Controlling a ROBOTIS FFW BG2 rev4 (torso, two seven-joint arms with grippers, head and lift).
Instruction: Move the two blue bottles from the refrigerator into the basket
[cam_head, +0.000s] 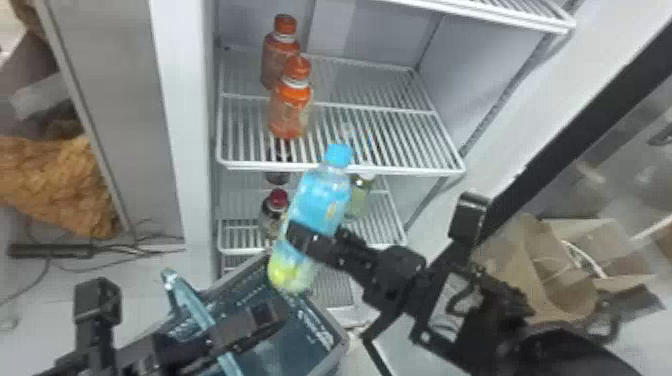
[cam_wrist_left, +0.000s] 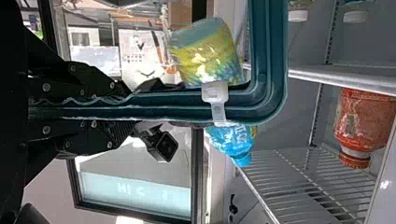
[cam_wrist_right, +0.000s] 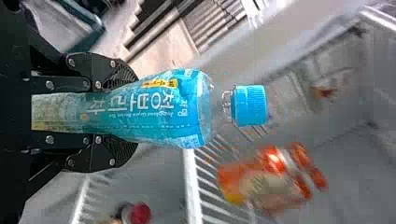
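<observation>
- Clock by head view, twelve = away from robot.
- Right gripper (cam_wrist_right: 121, 113): pinching blue bottle (cam_head: 322, 197) round its body; bottle tilted, cap toward one o'clock, base toward seven, at basket's (cam_head: 320, 330) twelve-to-one side.
- Left gripper (cam_wrist_left: 128, 109): clamped on basket handle. Second blue bottle: can't tell where.
- Risk: base may catch the basket's far rim if lowered too early or too shallow.
- Risk: smooth bottle may pivot or slip in pinch if fingers ease off while it's tilted; could drop outside.
- Risk: handle grip, so basket may tip when bottle lands; arms may bump, they work close.
- Surface: white wire shelf (cam_head: 390, 137) at one o'clock, two orange bottles at twelve, standing. Lower shelf: red-capped bottle (cam_head: 277, 200) at twelve, greenish bottle (cam_head: 360, 195) at one. What bears the basket: can't tell.
- Room: refrigerator (cam_head: 185, 100) ahead, brown fluffy cloth (cam_head: 55, 180) at ten, cables (cam_head: 110, 252) at nine, brown paper packaging (cam_head: 545, 280) at three.
</observation>
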